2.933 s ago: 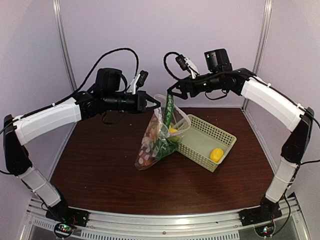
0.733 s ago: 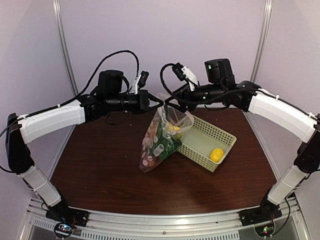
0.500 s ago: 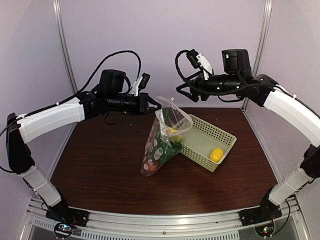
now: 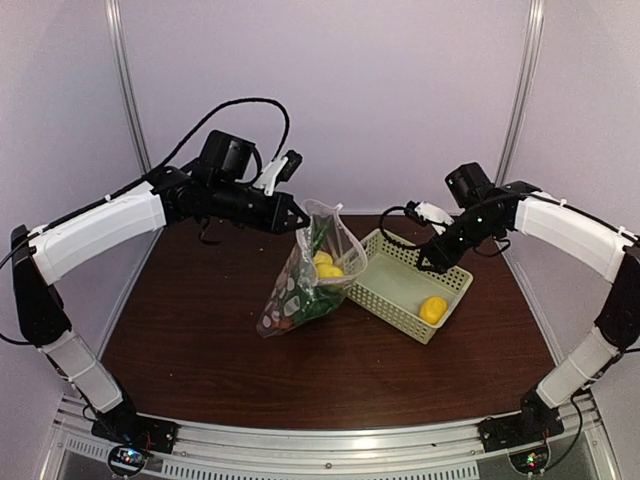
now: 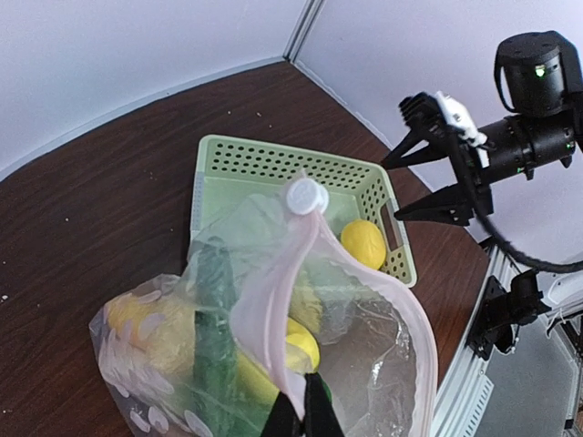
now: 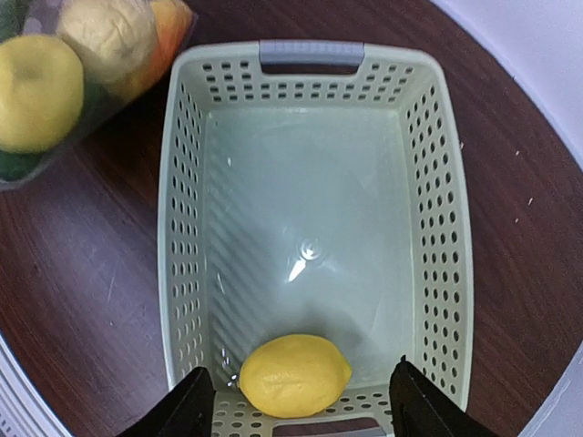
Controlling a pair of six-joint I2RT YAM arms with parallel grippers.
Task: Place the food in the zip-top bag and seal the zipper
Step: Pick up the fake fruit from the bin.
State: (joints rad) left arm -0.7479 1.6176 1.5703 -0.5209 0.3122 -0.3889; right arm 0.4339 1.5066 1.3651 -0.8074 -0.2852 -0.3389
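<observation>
The zip-top bag (image 4: 300,285) hangs half upright on the table, mouth open, with lemons (image 4: 325,265), a dark green vegetable (image 5: 214,337) and orange pieces inside. My left gripper (image 5: 305,411) is shut on the bag's pale pink zipper (image 5: 264,300) and holds that edge up; it also shows in the top view (image 4: 298,214). One yellow lemon (image 6: 294,373) lies alone in the pale green basket (image 6: 182,228). My right gripper (image 6: 305,414) is open, high over the basket, its fingers (image 6: 187,410) still well short of that lemon. A corner of the bag (image 6: 55,73) shows at the right wrist view's upper left.
The basket (image 4: 385,305) stands right of the bag, touching it, at an angle on the brown table. The lemon (image 4: 433,308) lies at its near right end. Pale walls close the back and sides.
My right gripper has let go of the green vegetable, left it in the bag, and swung right and down over the basket. The left gripper has lowered the bag slightly.
</observation>
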